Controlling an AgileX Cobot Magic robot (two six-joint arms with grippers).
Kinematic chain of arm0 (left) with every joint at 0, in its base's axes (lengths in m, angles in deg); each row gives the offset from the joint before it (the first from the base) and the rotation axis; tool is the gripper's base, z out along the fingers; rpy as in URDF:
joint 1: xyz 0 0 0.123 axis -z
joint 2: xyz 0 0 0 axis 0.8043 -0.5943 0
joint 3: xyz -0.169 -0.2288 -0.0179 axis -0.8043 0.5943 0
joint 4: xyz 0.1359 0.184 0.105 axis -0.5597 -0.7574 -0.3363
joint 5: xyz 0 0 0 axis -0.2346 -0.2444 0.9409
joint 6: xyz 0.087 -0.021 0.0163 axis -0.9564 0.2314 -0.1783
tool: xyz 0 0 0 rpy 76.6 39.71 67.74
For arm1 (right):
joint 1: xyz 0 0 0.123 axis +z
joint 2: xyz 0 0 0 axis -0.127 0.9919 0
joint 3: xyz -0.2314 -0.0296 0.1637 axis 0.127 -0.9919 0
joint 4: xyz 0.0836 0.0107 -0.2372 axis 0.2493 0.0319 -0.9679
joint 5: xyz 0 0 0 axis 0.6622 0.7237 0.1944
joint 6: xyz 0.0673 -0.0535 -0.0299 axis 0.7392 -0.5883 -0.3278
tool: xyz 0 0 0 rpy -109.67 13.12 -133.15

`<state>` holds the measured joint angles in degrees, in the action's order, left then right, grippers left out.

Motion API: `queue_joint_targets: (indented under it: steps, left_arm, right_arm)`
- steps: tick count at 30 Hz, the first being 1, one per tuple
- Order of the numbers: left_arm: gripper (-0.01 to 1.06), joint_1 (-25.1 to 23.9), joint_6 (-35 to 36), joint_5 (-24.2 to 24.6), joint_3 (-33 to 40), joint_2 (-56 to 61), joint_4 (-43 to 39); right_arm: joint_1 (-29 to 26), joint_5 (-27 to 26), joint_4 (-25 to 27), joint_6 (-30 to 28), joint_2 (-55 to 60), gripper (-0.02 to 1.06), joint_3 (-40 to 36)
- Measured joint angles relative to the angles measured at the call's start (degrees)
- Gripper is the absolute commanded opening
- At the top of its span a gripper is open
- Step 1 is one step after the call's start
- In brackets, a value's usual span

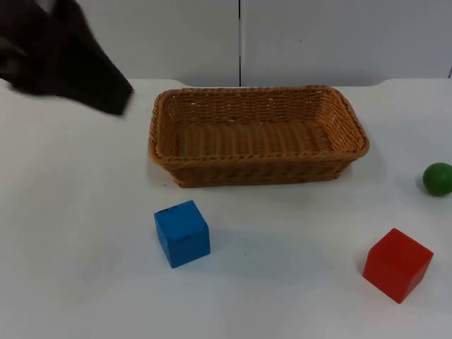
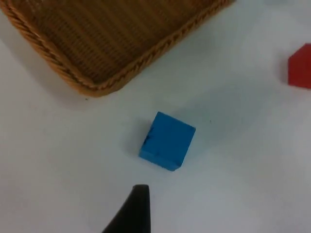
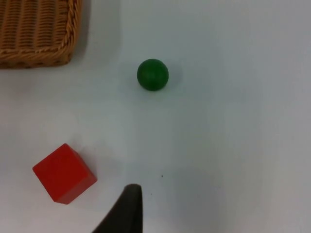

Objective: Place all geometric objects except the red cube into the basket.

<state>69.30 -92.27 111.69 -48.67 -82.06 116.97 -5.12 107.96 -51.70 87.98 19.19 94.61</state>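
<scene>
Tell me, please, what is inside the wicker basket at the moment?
Nothing: the basket shows only its bare woven floor. Its near wall hides a thin strip of floor behind it.

White table top [image 1: 85, 282] meets grey partition wall [image 1: 318, 35].

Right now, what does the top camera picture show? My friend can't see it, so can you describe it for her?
An empty woven wicker basket sits at the back of the white table. A blue cube lies in front of it, and a red cube and a small green ball lie apart at the right. The blurred black left arm reaches in at the upper left.
</scene>
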Motion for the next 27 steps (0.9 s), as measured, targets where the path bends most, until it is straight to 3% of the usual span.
queue_joint_targets:
  steps: [7,11,21,27]
  left_arm:
    - [1.05,13.21,4.45,-9.26,-0.12,-13.97,-15.01]
    - [1.05,16.31,4.72,-11.31,-1.37,-20.30,-20.33]
    - [1.05,16.81,4.84,-13.30,-8.46,-34.98,-28.39]
    - [1.05,16.81,4.84,-17.71,-9.40,-41.81,-29.90]
  right_arm:
    - [0.00,-0.20,0.00,0.00,0.00,1.05,0.00]
    - [0.00,-0.20,0.00,0.00,0.00,1.05,0.00]
    - [0.00,-0.28,0.00,0.00,0.00,1.05,0.00]
    - [0.00,-0.28,0.00,0.00,0.00,1.05,0.00]
